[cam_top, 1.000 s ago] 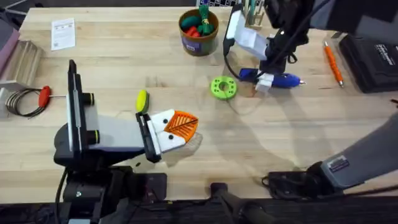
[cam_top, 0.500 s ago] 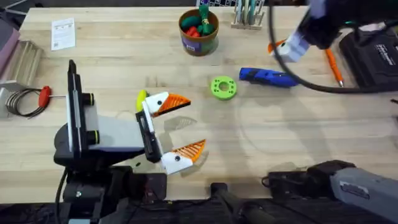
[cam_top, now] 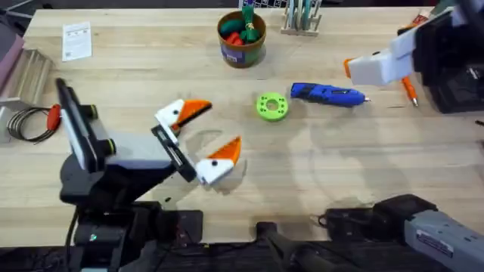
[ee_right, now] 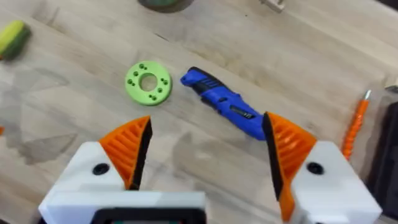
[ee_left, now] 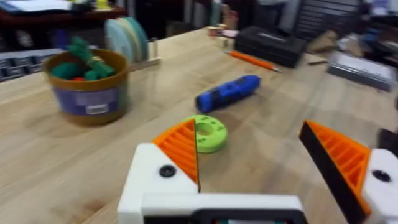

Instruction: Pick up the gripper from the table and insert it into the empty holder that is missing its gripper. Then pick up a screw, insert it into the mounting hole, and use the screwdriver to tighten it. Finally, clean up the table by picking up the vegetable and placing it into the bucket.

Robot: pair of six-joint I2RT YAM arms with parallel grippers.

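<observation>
**Both pincers open, nothing held**

My left pincer [cam_top: 198, 138] is hovering low over the counter [cam_top: 318, 174] with its orange pads spread wide, gripping nothing. My right pincer [ee_right: 205, 158] is hanging above the far right side, also gaping and empty. The screwdriver [cam_top: 327, 94] is lying flat just beside the green disc [cam_top: 271, 106]. The bucket [cam_top: 240, 39] is standing at the far edge, holding toys. The vegetable [ee_right: 12, 37] is lying on the wood, well apart from the disc.
</observation>
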